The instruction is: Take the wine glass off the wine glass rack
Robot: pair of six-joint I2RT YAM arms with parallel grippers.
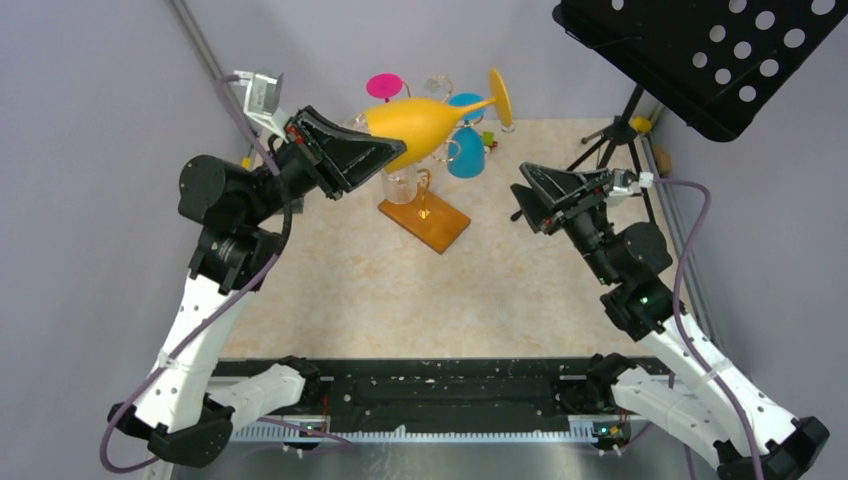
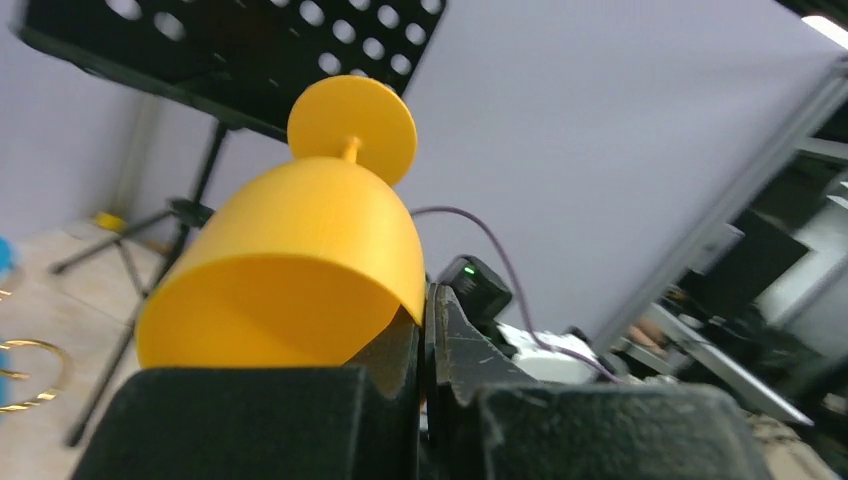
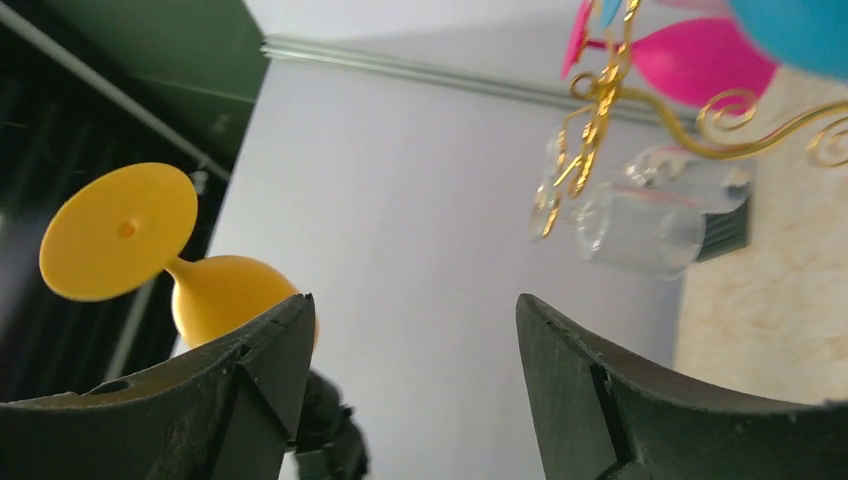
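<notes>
The yellow wine glass (image 1: 430, 120) hangs on its side in the air, foot pointing to the right. My left gripper (image 1: 385, 155) is shut on the rim of its bowl. In the left wrist view the wall of the wine glass (image 2: 300, 260) is pinched between the closed jaws of the left gripper (image 2: 425, 320). The wine glass rack (image 1: 425, 222), gold wire on a wooden base, stands just below and behind. My right gripper (image 1: 525, 195) is to the right, open and empty. The right wrist view shows the right gripper (image 3: 410, 320) wide apart, with the wine glass (image 3: 215, 290) off to the left.
A blue glass (image 1: 466, 150), a pink glass (image 1: 385, 86) and a clear glass (image 1: 400, 185) hang on the rack. The rack's gold wire (image 3: 600, 90) shows in the right wrist view. A black music stand (image 1: 700, 50) on a tripod (image 1: 615, 140) stands at the back right.
</notes>
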